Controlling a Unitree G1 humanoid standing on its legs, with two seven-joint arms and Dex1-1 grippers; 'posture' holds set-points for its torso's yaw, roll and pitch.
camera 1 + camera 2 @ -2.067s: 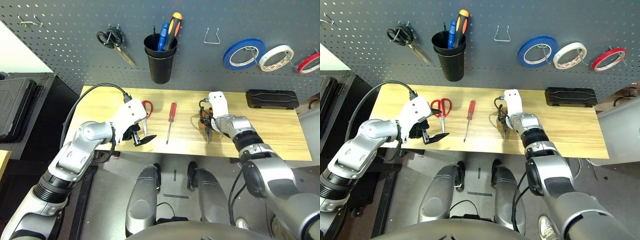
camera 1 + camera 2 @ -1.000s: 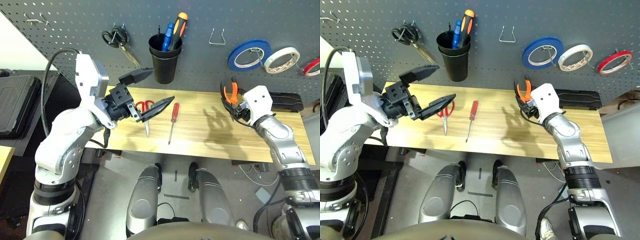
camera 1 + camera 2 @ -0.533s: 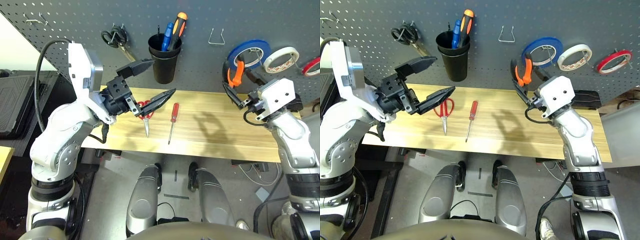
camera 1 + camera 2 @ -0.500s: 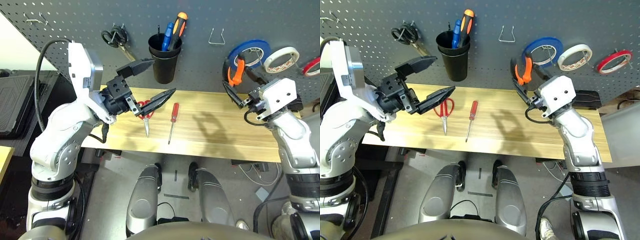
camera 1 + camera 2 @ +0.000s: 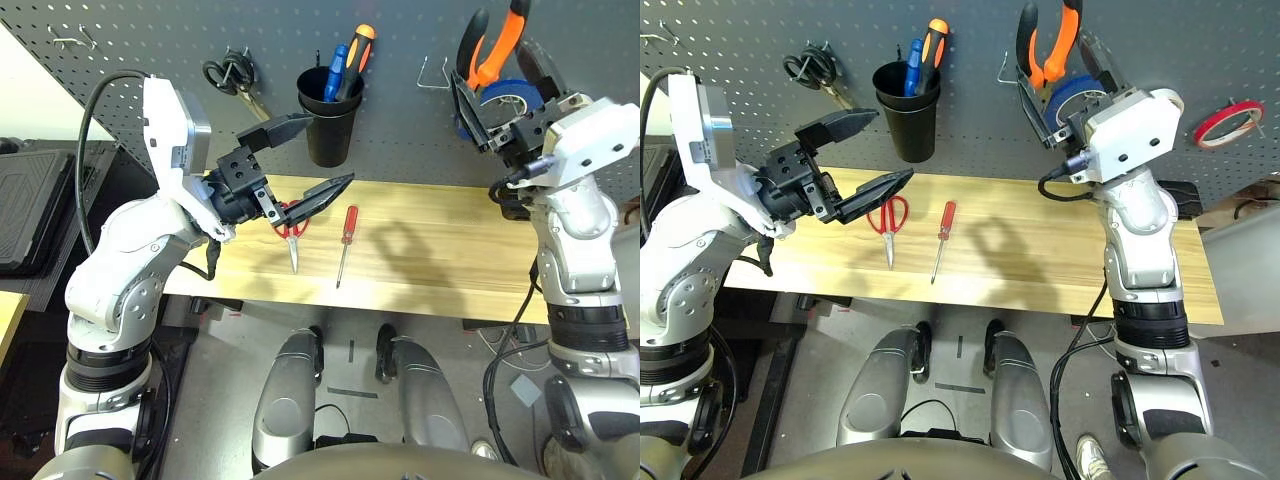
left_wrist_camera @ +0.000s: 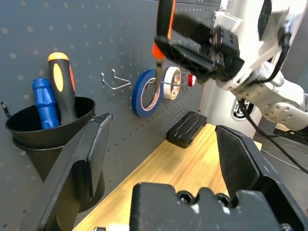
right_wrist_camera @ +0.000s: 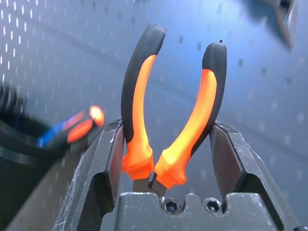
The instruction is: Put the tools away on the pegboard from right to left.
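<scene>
A: Containers first. One black cup [image 5: 328, 125] hangs on the pegboard [image 5: 150, 40]. It holds two screwdrivers, one blue-handled [image 5: 335, 72], one orange-and-black [image 5: 355, 55], both handle up.

B: Counts on the board?

A: One pair of black-handled scissors [image 5: 232, 80] on a hook beside the cup. One bare wire hook [image 5: 1012, 70] on the cup's other side. Tape: blue roll [image 6: 147, 93], white roll [image 6: 170, 83] and the thin red tape ring [image 5: 1223, 120], three in a row toward the right end.

B: And on the desk?

A: On the desk [image 5: 430, 250]: one pair of red-handled scissors [image 5: 887, 222], one slim red-handled screwdriver [image 5: 343, 240] just beside them, apart, both lying roughly front to back. One flat black case [image 6: 186, 128] at the back right, against the board.

B: Grippers?

A: Right gripper [image 7: 168, 163] is raised in front of the board near the bare hook and blue roll, fingers [image 7: 103, 168] closed on the orange-handled needle-nose pliers [image 7: 168, 110], handles pointing up. Left gripper [image 5: 300, 160] hovers above the red scissors, fingers spread wide, nothing between them.

B: Open room?

A: The desk's middle and right stretch is bare wood up to the front edge.
</scene>
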